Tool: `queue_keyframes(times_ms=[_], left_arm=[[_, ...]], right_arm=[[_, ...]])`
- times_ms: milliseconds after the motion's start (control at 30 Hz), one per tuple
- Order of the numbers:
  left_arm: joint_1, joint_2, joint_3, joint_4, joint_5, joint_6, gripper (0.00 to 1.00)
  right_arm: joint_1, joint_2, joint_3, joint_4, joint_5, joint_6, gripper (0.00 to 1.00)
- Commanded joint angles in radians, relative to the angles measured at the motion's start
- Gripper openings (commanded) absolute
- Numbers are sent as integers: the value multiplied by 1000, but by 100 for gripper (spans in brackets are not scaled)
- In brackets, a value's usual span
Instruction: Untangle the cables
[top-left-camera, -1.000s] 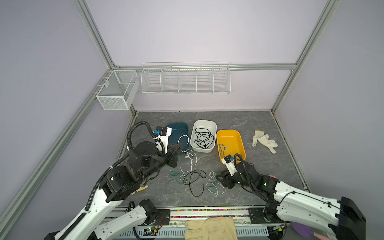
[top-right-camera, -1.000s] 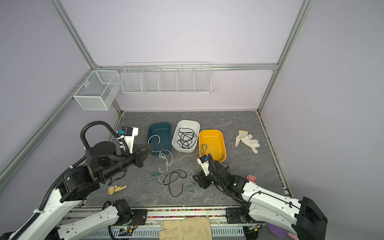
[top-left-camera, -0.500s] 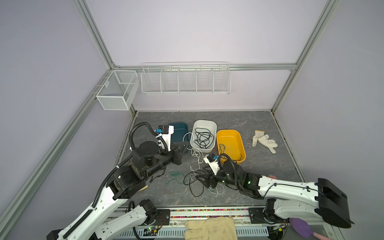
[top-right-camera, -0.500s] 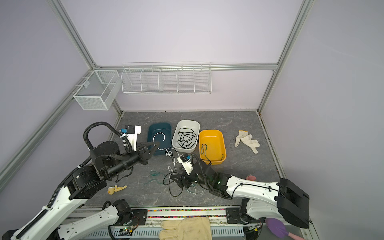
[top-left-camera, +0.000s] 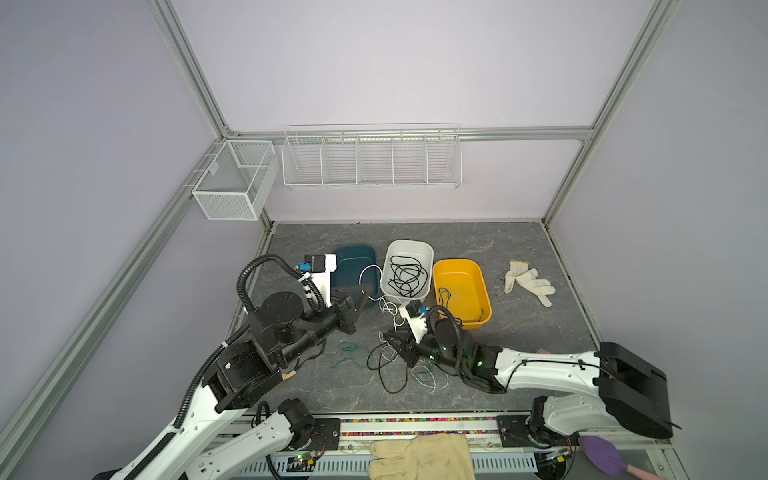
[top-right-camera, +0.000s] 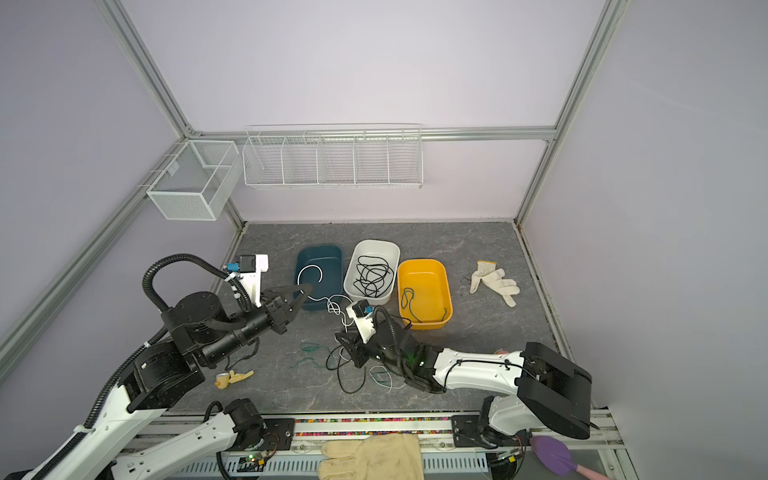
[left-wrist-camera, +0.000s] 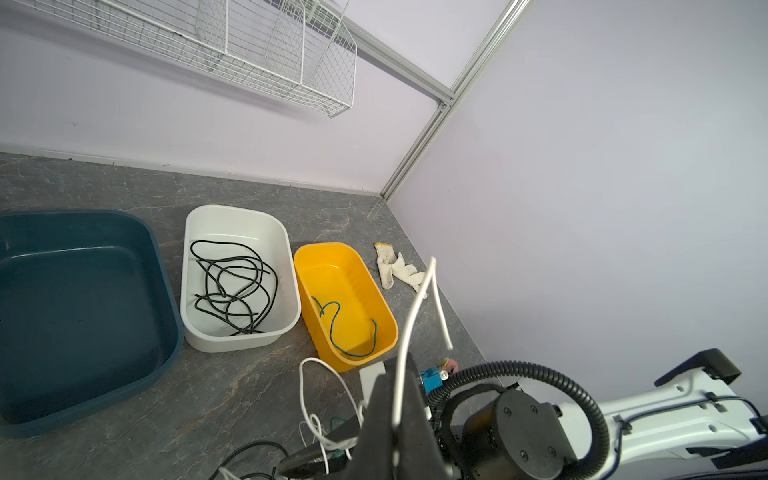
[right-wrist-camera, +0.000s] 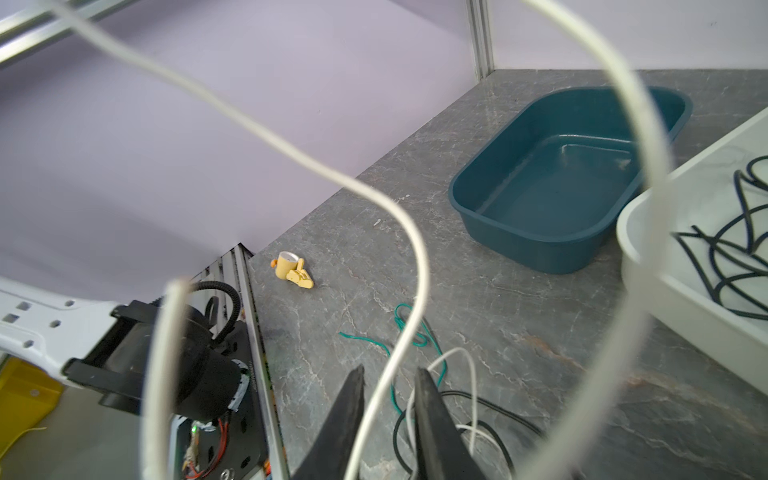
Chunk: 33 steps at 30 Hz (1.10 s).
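My left gripper (top-left-camera: 368, 291) (left-wrist-camera: 399, 374) is shut on a white cable (left-wrist-camera: 415, 307), held up beside the teal bin (top-left-camera: 353, 249). That cable (top-left-camera: 390, 309) hangs down to a tangle on the table in both top views. There it crosses a black cable (top-left-camera: 390, 374) and lies near a teal-green cable (top-left-camera: 349, 353). My right gripper (top-left-camera: 388, 338) (right-wrist-camera: 388, 374) is held over the tangle. Its jaws stand a narrow gap apart, with the white cable (right-wrist-camera: 415, 249) running between them without touching either.
A white bin (top-left-camera: 409, 242) holds black cables and a yellow bin (top-left-camera: 457, 262) holds a green one. A white glove (top-left-camera: 528, 280) lies at the right, a small yellow toy (top-right-camera: 232, 378) at the left, a beige glove (top-left-camera: 419, 461) at the front rail. Wire baskets (top-left-camera: 370, 158) hang on the back wall.
My right gripper has moved left over the tangle and its jaws have narrowed around the white cable. My left gripper has stayed nearly still with the white cable.
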Motion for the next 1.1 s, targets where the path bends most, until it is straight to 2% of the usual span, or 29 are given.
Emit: queue_keyframes(times_ms=[0, 133, 333, 600, 800, 1067], left_arm=[[4, -19, -6, -7, -17, -1, 0], [4, -25, 7, -43, -40, 29, 0], [4, -2, 67, -122, -71, 103, 0], [4, 38, 216, -266, -156, 235, 0], [6, 105, 297, -336, -212, 308, 0], [8, 163, 343, -380, -258, 391, 0]], right_arm=[[15, -9, 6, 38, 30, -13, 16], [24, -54, -6, -29, 46, -23, 7], [33, -130, -79, -77, 28, 3, 7], [42, -265, -221, -155, 90, 58, 7], [49, -414, -296, -251, 118, 94, 7], [49, -714, -316, -490, 169, 76, 6]])
